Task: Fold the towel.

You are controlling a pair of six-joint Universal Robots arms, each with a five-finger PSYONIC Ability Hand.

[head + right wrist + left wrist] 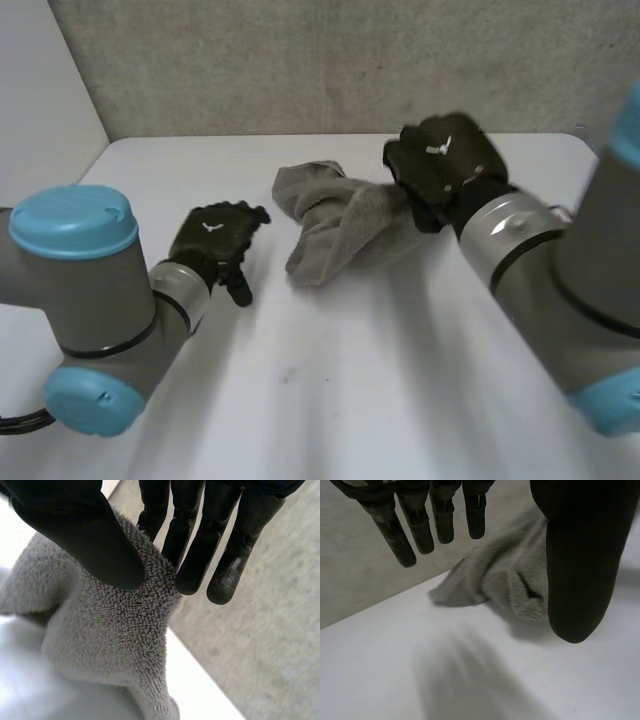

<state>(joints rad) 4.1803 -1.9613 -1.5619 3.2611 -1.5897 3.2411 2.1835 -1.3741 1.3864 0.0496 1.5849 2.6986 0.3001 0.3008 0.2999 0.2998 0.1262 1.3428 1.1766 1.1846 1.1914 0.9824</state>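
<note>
towel: crumpled grey terry towel [335,225], bunched mid white table [350,380] | black right hand [440,165]: thumb and fingers pinching its edge | black left hand [215,240]: relaxed, empty, just beside it | tip imo: left should grab a far corner, then spread it flat before folding

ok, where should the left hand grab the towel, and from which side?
Probably the loose end of the towel nearest the left hand, approached from that hand's side: it lies free on the table, while the right hand pinches the far end.
</note>
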